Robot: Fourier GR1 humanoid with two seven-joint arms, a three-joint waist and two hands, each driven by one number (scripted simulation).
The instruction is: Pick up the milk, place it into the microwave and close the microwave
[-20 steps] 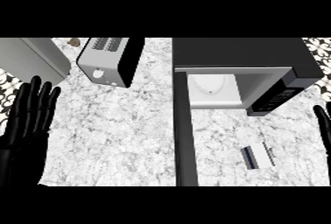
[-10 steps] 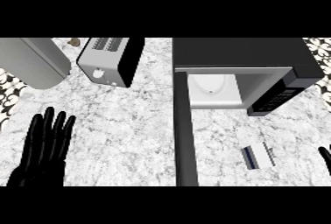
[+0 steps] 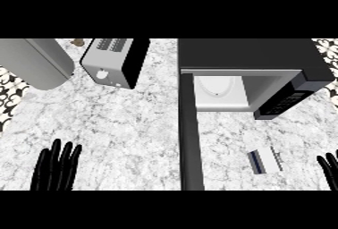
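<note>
Milk (image 3: 264, 160) lay flat on tabletop (image 3: 132, 129), just left of right hand (image 3: 329, 166), fingers straight, apart. Left hand (image 3: 55, 167) spread, far off. Carton likely light, crushable; take across narrow sides. Microwave (image 3: 264, 67) open beyond.

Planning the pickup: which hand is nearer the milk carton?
The right hand, at the view's lower right edge beside the milk carton; the left hand lies to the left of the open microwave door.

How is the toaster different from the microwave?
The toaster is smaller and stands at the back left of the counter; the microwave is much bigger and stands at the back right. The toaster has slots on top and a silvery side, while the microwave is dark, with its door swung open and a white plate inside. Both stand on the marble counter.
</note>
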